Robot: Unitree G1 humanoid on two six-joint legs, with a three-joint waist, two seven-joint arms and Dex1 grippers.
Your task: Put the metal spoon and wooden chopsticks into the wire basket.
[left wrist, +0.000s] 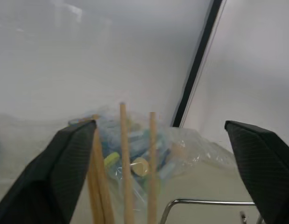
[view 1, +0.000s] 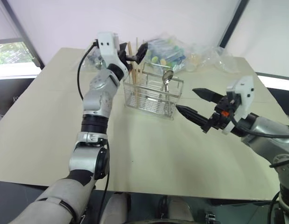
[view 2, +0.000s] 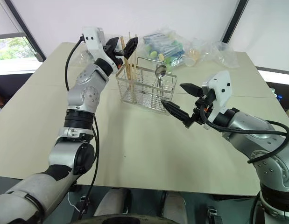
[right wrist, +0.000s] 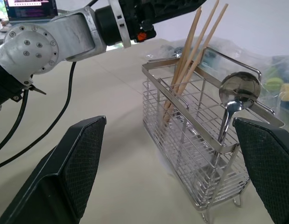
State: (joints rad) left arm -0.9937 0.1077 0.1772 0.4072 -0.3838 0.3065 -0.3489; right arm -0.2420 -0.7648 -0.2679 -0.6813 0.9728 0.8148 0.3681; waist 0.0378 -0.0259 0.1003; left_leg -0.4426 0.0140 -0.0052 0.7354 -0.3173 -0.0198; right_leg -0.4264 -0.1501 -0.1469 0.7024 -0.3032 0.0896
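A: Setting?
B: Test lab or robotics workspace, not a home. White screen panels (view 1: 135,18) with dark frame strips wall off the far edge of a plain beige counter (view 1: 181,154).
A: Anything else?
B: Laptop screen (right wrist: 30,9) beyond the counter's left edge; clear bags of props (view 2: 172,46) piled at the far edge.

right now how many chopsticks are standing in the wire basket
4 wooden chopsticks show, bunched and leaning together in the wire basket at the end away from the metal spoon. Another could be hidden behind them.
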